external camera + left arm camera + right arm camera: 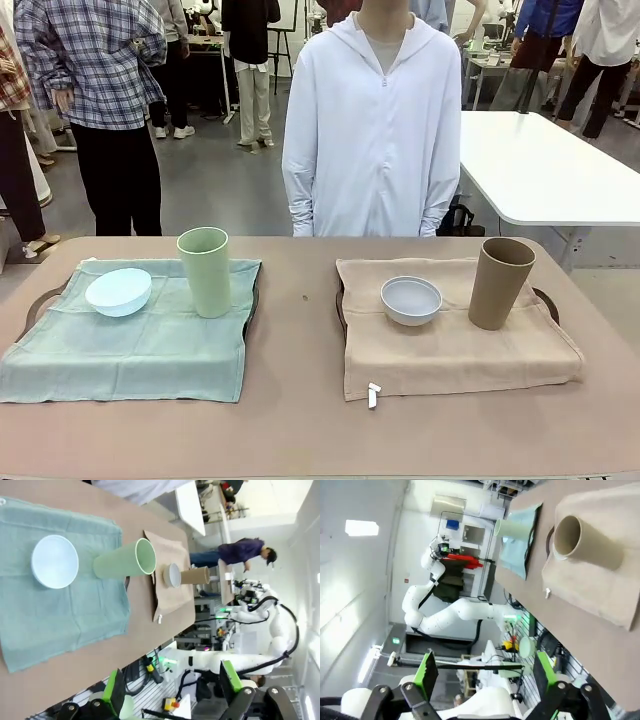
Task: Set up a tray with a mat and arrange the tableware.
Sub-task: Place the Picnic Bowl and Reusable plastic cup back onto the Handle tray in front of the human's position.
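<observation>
On the brown tabletop we see two trays, each covered by a mat. The left tray carries a green mat; on it stand the pale blue bowl and, just beside it to the right, the pale green cup, upright. The right tray carries a tan mat; on it stand the white-grey bowl and, near it to the right, the tan-brown cup, upright. A person in a white hooded jacket stands at the far edge. In the wrist views, the left tool and the right tool each show green-padded fingers spread wide, holding nothing, well apart from the tableware.
</observation>
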{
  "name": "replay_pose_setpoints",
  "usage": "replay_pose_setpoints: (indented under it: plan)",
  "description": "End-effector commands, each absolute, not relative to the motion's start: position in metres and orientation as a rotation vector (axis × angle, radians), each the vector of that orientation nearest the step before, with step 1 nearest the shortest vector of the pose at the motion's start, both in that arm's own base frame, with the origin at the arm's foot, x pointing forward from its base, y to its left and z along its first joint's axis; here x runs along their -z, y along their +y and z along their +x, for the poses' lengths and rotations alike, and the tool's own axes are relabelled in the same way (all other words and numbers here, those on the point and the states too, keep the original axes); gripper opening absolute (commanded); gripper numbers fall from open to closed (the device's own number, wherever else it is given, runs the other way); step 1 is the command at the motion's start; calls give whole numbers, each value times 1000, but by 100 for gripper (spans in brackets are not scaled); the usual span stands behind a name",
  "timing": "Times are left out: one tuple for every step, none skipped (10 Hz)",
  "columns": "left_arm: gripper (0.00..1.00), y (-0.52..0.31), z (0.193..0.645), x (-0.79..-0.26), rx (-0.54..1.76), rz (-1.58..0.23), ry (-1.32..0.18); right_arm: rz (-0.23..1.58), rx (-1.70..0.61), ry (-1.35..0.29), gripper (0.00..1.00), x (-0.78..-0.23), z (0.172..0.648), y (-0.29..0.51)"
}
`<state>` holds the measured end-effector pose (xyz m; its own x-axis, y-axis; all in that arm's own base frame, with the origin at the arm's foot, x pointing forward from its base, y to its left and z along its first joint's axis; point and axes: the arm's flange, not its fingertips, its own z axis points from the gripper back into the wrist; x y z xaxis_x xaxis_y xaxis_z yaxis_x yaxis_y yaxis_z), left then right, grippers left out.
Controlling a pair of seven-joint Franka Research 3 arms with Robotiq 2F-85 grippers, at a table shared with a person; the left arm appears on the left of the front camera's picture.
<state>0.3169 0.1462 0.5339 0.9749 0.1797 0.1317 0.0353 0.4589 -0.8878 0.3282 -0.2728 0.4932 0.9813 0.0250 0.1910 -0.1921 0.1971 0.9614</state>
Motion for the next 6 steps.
replay_pose_setpoints:
  plan:
    - [100,157,309,-522,-96,-1129,-225,1417,-69,-139,100,-495,322,-319]
    - [100,165,307,-524,-112,-1124,-218,1425,-38,-134,100,-488,313,-324]
    - [100,168,304,-527,-97,-1097,-199,1429,-19,-128,100,-480,303,-327]
    - [100,167,305,-529,-67,-1053,-147,1425,4,-136,100,-475,295,-329]
    - [100,164,312,-531,-15,-1001,-84,1420,13,-146,100,-475,291,-331]
    - [100,159,317,-533,6,-978,-50,1412,7,-147,100,-479,288,-329]
